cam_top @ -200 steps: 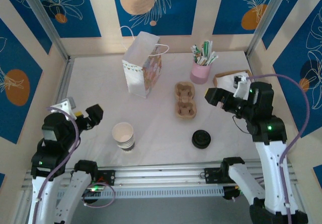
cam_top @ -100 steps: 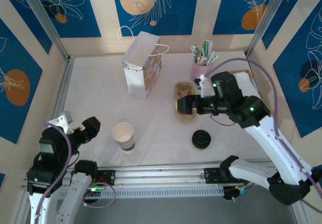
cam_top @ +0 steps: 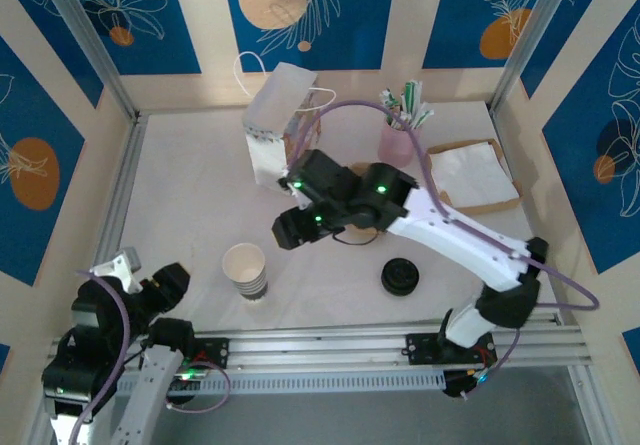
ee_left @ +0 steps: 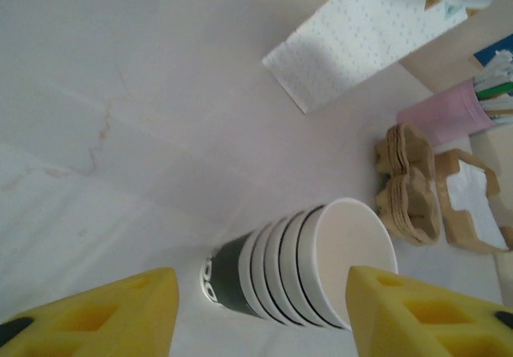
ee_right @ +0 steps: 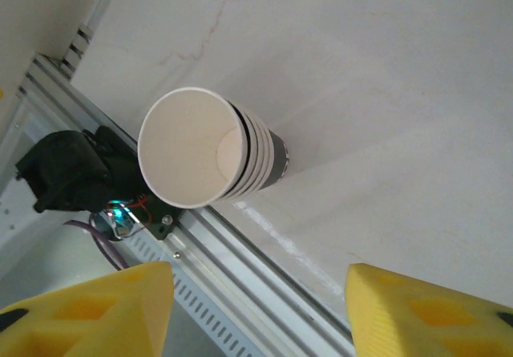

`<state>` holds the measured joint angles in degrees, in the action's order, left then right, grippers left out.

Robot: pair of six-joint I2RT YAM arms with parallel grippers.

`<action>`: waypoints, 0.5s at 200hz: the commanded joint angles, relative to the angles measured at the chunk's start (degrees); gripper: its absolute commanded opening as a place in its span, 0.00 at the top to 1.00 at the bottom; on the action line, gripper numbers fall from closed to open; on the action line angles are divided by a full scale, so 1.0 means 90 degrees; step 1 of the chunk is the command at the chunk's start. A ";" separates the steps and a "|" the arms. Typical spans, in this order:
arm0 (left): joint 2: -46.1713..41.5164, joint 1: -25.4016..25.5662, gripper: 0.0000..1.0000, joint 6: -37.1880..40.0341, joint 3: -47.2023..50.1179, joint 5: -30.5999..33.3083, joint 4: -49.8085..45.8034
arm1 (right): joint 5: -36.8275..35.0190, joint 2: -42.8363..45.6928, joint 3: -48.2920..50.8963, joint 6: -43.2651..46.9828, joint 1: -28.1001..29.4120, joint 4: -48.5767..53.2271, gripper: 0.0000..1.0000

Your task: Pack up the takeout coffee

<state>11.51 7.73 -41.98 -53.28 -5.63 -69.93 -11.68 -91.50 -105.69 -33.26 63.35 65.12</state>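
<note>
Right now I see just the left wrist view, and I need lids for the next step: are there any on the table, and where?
Observer: Yes. Some black lids sit near the front edge, to the right of the cup stack in the top view.
Operator: Is the right arm near that stack?
Observer: The right gripper hovers open over the table between the paper bag and the cup stack.
Operator: Anything inside the top cup?
Observer: No, the right wrist view looks into it and its bottom is bare.
</note>
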 commanded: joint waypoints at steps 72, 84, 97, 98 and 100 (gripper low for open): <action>-0.0293 0.0023 0.63 -0.0583 0.1509 -0.1906 0.0667 | -0.0411 -0.2997 -0.3180 0.0062 0.0570 0.1898 0.61; -0.0328 0.0020 0.63 -0.0606 0.1586 -0.1990 0.0722 | -0.0406 -0.3247 -0.3423 0.0067 0.0559 0.1992 0.63; -0.0322 0.0027 0.63 -0.0622 0.1720 -0.2117 0.0789 | -0.0366 -0.3468 -0.3630 0.0077 0.0551 0.2075 0.65; -0.0322 0.0019 0.63 -0.0621 0.1735 -0.2123 0.0798 | -0.0359 -0.3481 -0.3644 0.0074 0.0550 0.2083 0.65; -0.0322 0.0025 0.63 -0.0622 0.1746 -0.2142 0.0810 | -0.0359 -0.3506 -0.3661 0.0077 0.0556 0.2091 0.65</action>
<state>9.43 7.73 -46.41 -39.20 -20.84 -65.19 -15.07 -120.66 -134.43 -32.95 68.25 79.42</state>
